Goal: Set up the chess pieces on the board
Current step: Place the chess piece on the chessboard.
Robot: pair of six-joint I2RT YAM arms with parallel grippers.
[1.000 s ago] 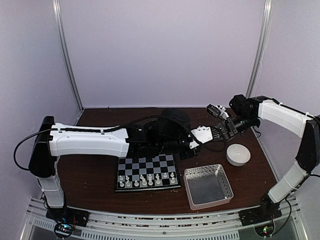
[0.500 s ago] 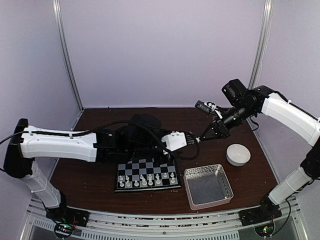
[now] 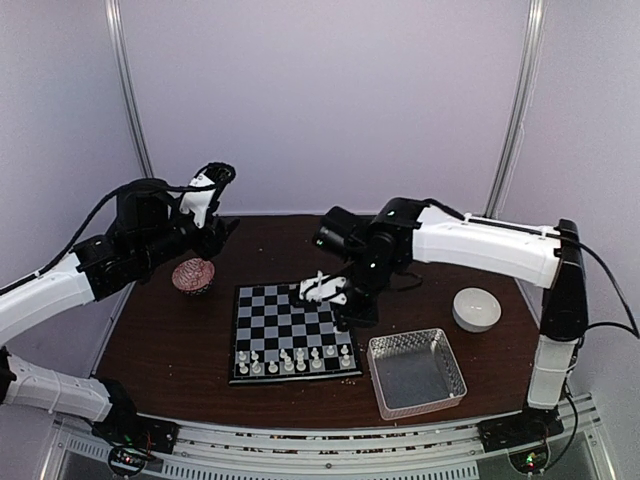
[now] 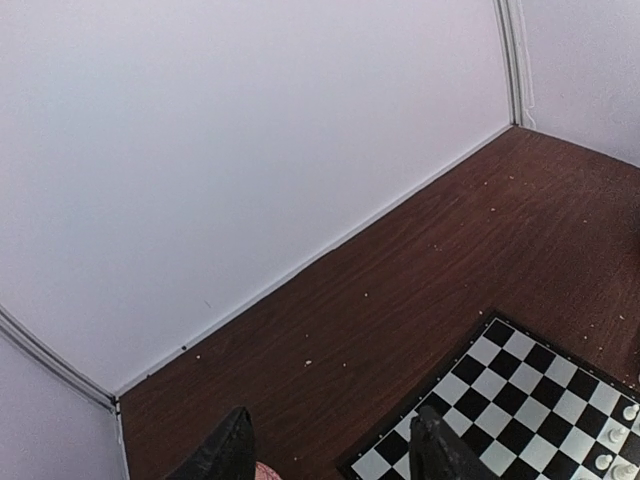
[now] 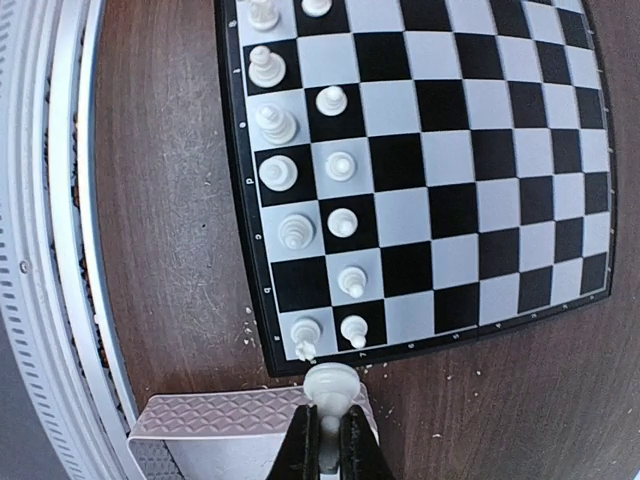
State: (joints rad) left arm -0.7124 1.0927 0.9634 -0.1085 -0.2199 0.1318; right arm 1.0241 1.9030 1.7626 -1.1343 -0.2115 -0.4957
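The board [image 3: 293, 330] lies at the table's front middle, with white chess pieces [image 3: 295, 358] in two rows along its near edge. My right gripper [image 3: 340, 300] hovers above the board's right edge. In the right wrist view the right gripper [image 5: 327, 425] is shut on a white chess piece [image 5: 331, 383], held over the table just off the board [image 5: 430, 170], next to the two rows of pieces [image 5: 342, 222]. My left gripper [image 3: 222, 228] is raised at the far left, open and empty [image 4: 330, 450]. The board's corner [image 4: 520, 400] shows below it.
A clear plastic tray [image 3: 416, 372] stands right of the board, and its rim shows in the right wrist view [image 5: 220, 430]. A white bowl [image 3: 476, 308] sits further right. A pink round object [image 3: 193, 275] lies left of the board. Pale crumbs dot the brown table.
My left arm has pulled back from the table's middle to the far left and risen. My right arm has swung from the back right to the board's right edge. The pink object now shows.
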